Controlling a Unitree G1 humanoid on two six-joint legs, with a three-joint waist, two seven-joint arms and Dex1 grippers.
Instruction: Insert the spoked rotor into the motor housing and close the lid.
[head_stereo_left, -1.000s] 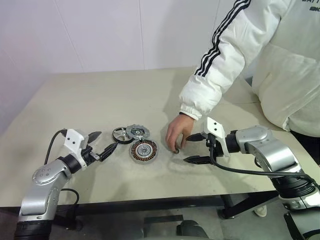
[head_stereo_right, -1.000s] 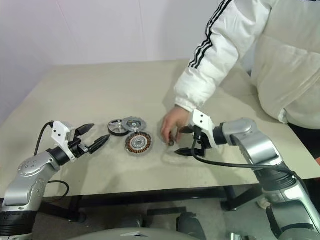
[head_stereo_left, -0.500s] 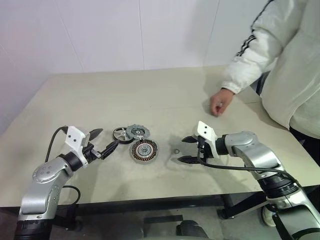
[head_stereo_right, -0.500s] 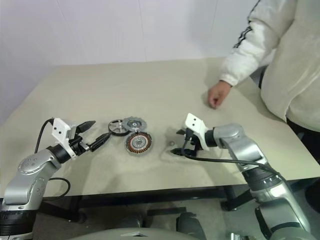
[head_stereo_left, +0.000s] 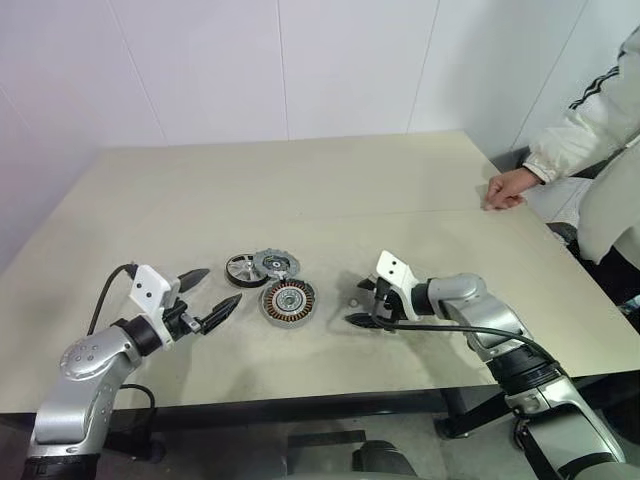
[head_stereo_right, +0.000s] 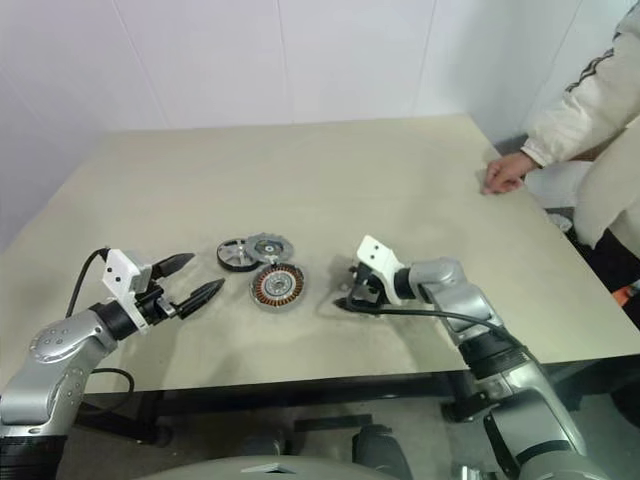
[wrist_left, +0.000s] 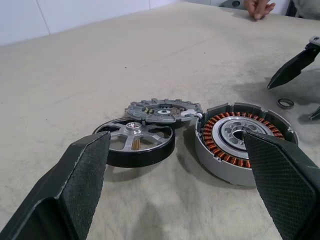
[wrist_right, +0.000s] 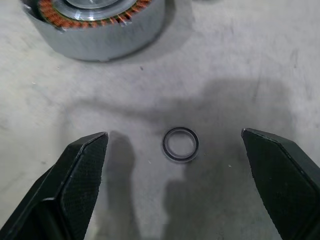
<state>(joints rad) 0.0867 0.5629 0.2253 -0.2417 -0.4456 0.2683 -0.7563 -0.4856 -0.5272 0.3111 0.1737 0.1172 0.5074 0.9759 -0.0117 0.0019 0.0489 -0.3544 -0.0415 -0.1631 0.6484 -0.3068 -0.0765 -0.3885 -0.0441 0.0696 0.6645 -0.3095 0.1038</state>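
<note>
The spoked rotor (head_stereo_left: 243, 269) lies flat on the table with its dark rim and silver spokes showing. The notched grey lid (head_stereo_left: 275, 264) rests beside it, its edge overlapping the rotor (wrist_left: 134, 141). Just in front of them sits the motor housing (head_stereo_left: 287, 301), copper windings up. My left gripper (head_stereo_left: 223, 284) hovers open to the left of these parts, pointing at them and touching nothing. My right gripper (wrist_right: 173, 134) is open and low over the table, right of the housing (wrist_right: 95, 25), its fingers straddling a small metal ring (wrist_right: 180, 144).
A person in a white jacket stands at the table's far right, one hand (head_stereo_left: 508, 187) resting on the table's edge. The beige table (head_stereo_left: 300, 190) runs back to a white wall.
The person's hand left the small ring and drew back to the table's right edge. My right gripper sank and moved left, so it now straddles the ring. My left gripper stayed put.
</note>
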